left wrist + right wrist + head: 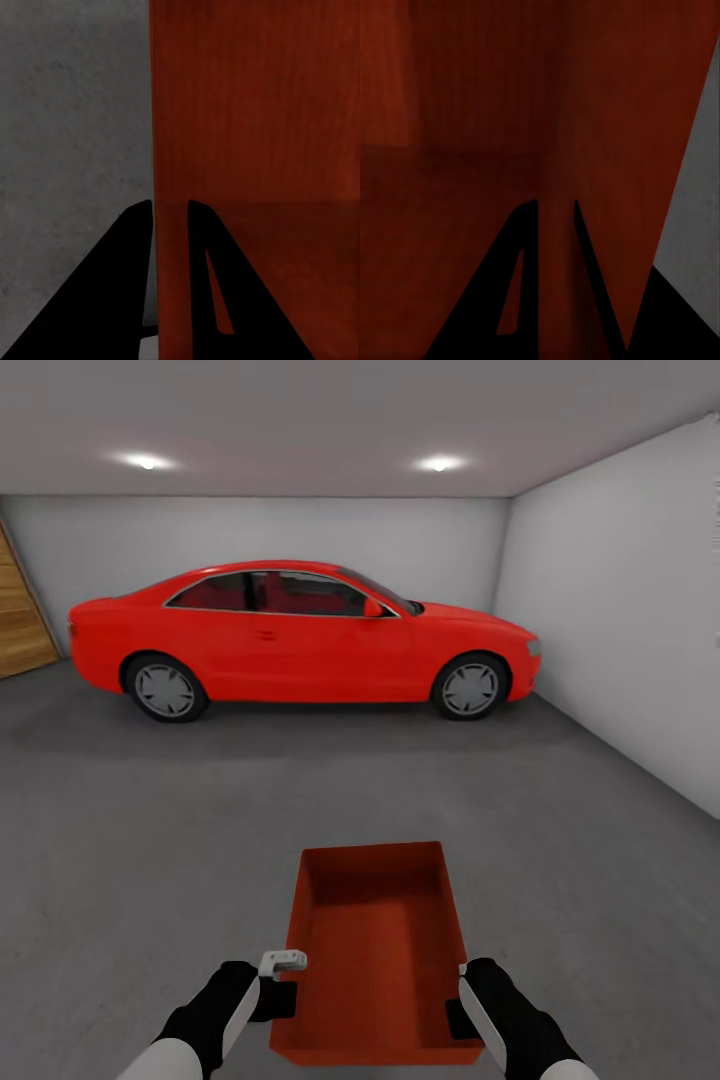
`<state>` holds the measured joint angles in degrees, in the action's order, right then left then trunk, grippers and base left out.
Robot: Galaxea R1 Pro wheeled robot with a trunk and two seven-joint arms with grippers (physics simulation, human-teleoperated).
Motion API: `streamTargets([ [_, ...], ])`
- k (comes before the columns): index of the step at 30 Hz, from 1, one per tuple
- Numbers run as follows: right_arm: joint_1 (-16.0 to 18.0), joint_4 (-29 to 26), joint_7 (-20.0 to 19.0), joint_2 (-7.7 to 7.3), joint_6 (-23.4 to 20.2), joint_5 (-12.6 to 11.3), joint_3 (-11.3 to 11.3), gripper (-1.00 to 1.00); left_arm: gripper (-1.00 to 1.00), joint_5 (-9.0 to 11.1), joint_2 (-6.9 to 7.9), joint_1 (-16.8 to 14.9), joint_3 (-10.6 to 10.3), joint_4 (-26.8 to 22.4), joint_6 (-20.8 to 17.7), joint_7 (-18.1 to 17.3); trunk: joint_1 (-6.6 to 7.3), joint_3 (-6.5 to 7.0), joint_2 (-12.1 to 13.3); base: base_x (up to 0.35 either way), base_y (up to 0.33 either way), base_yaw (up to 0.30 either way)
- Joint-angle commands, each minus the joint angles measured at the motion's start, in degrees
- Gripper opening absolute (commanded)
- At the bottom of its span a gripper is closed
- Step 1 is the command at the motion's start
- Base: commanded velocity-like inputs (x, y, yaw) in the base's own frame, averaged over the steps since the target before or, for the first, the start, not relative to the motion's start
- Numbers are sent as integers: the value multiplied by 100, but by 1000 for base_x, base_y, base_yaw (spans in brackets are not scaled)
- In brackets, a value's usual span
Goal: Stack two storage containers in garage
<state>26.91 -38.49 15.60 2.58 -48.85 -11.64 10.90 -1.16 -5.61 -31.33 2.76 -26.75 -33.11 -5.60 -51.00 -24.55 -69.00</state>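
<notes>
A garage: red car [300,635], grey concrete floor [150,840], bare walls [620,630].

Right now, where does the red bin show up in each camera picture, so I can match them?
Head view: the red bin sits low at centre, between both grippers.
Left wrist view: its wall fills the right side, between the fingers.
Right wrist view: bin inside covers most of the picture.
Shared landmark: the grey floor.

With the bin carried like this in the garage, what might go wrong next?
Each gripper, left and right, pinches only a thin side wall of the storage container, so it may slip or tilt during lowering. The red car stands ahead, so driving further forward risks contact.
</notes>
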Motion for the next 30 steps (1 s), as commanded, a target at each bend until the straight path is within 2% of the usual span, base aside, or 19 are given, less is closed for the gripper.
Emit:
streamTargets([
  [1,8,-9,22,84,51,-373,8,-100,-100,81,-10,4,-12,-8,-38,-16,-4,-6,-4,332,0,-213],
  [11,8,-9,22,84,51,-374,9,-100,-100,81,-10,4,-12,-9,-38,-13,-4,-6,-4,305,0,-268],
  [30,8,-9,22,84,51,-374,9,-100,-100,81,-10,4,-12,-6,-38,-14,-4,-6,-4,13,0,-281],
])
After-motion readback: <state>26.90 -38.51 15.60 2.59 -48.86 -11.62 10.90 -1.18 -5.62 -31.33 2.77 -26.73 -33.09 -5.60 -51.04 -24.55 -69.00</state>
